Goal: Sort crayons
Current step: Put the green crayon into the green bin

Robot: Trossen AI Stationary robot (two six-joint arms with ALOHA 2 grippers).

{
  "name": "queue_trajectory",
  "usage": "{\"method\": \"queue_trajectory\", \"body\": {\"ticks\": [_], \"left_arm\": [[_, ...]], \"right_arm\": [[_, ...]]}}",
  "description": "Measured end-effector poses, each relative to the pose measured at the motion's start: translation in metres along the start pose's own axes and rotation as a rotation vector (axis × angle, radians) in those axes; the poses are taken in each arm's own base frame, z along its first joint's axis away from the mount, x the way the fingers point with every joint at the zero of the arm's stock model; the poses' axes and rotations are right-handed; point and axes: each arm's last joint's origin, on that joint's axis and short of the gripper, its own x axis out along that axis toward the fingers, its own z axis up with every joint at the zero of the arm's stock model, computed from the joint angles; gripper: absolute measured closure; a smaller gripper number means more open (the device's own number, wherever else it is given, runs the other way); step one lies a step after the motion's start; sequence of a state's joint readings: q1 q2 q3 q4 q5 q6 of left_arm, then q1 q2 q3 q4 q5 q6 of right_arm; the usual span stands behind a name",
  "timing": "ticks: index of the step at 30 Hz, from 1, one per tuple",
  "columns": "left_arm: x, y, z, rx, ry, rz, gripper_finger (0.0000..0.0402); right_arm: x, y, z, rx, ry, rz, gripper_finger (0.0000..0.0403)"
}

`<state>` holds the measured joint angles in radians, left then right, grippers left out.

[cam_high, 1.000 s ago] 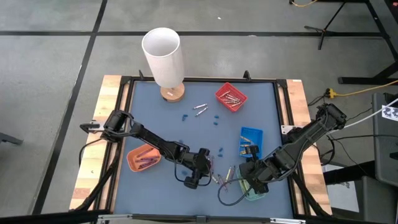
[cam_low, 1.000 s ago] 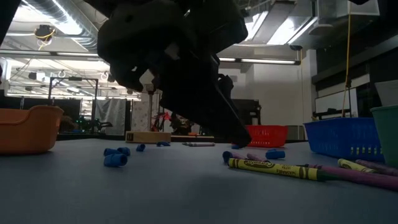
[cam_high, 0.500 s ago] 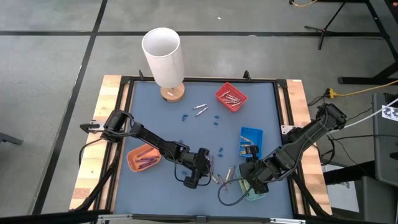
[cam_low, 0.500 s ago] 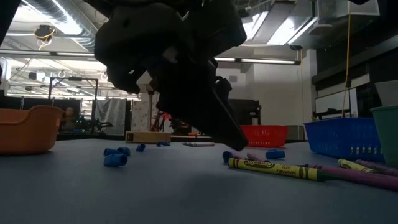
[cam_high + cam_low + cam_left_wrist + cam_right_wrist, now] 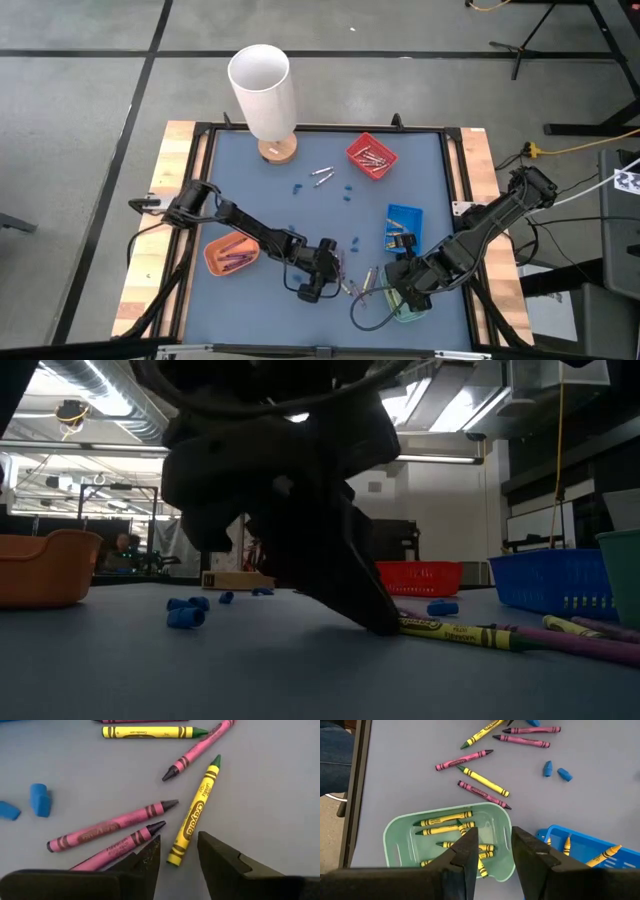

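Since the earlier frame the left arm is sinking lower over the loose pile, so that in the low view the left gripper point(image 5: 385, 622) is now reaching down to the mat beside the yellow crayon point(image 5: 455, 632), where half a second ago it was hanging a little higher and further back; nothing else on the table is shifting. The blue table mat point(image 5: 300, 215) is carrying the white cylinder point(image 5: 263, 90) at the far side, then four small trays: an orange tray point(image 5: 212, 260) holding pink crayons, a red tray point(image 5: 360, 147), a blue tray point(image 5: 412, 213) and a green tray point(image 5: 395, 840) with yellow crayons lying in it. The right gripper point(image 5: 490, 851) is hovering over the green tray with its jaws apart and nothing between them. The step in hand seems to be picking a loose crayon from the pile near the table's front edge. In the left wrist view the left gripper's jaws are standing apart and empty, with the near end of a yellow crayon point(image 5: 194, 811) lying just ahead of the gap and a pink crayon point(image 5: 120, 847) running beside one finger. The next move probably calls for straddling only the yellow stick, closing on it, and avoiding the pink neighbour.
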<state>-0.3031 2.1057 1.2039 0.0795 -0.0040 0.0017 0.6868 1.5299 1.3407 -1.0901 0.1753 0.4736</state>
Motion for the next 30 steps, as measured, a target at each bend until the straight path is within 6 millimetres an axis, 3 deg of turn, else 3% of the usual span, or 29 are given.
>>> {"method": "queue_trajectory", "body": {"ticks": [15, 23, 30], "left_arm": [[0.006, -0.002, -0.004, -0.021, 0.0, 0.001, 0.0285], [0.007, -0.002, -0.003, -0.02, -0.003, -0.001, 0.034], [0.006, -0.002, 0.009, -0.02, -0.028, 0.0, 0.0389]], "right_arm": [[0.0, 0.001, 0.002, -0.003, -0.02, 0.01, 0.0287], [0.0, 0.001, 0.002, -0.002, -0.024, 0.012, 0.0287], [0.0, 0.002, 0.004, 0.001, -0.043, 0.022, 0.0287]]}}
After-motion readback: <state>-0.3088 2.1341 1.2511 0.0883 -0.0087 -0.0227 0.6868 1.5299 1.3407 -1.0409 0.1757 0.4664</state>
